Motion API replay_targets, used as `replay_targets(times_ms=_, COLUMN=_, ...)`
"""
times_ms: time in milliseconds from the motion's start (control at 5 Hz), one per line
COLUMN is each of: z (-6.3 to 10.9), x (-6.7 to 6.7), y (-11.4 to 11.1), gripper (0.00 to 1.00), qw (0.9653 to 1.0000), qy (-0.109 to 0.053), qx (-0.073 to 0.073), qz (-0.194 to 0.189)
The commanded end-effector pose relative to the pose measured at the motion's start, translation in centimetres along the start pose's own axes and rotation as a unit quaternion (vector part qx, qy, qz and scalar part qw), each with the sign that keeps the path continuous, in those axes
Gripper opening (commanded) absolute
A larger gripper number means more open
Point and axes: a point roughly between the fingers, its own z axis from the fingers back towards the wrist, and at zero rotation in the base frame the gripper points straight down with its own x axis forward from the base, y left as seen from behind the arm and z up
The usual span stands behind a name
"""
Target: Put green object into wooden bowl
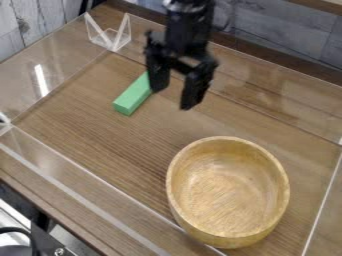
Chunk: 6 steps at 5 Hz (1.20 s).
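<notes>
The black two-fingered jaws point(171, 80), blurred, stood open with nothing between them, above the brown wooden counter point(100, 139). The small, flat, bright-green rectangular block point(131, 94) lay on the counter just beside the jaws, its upper end near one finger; whether the two touched could not be told. The large round light-tan wooden bowl point(227, 190) rested upright, well apart from the block, its visible interior bare. A white wire-like object point(110, 33) occupied the counter's far side.

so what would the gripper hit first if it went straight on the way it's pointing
Probably the wooden tabletop, just beside the green block; blur and a single view leave the depth unclear.
</notes>
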Motion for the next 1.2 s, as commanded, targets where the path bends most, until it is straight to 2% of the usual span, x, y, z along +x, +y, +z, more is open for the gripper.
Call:
replay_targets(times_ms=0, z=1.5, x=-0.8, y=2.4, gripper=1.0, qw=0.9978, qy=-0.06, qx=0.027, qz=-0.006)
replay_targets(times_ms=200, z=1.1, x=-1.3, y=5.0, gripper=1.0, qw=0.9962, qy=-0.08, qx=0.035, qz=-0.011)
replay_targets(times_ms=600, z=-1.5, x=1.1, y=6.8, gripper=1.0, qw=0.9932, qy=-0.086, qx=0.054, qz=0.057)
replay_targets(times_ms=1000, z=-1.7, x=1.7, y=9.7, gripper=1.0, qw=0.9891, qy=-0.085, qx=0.062, qz=0.103)
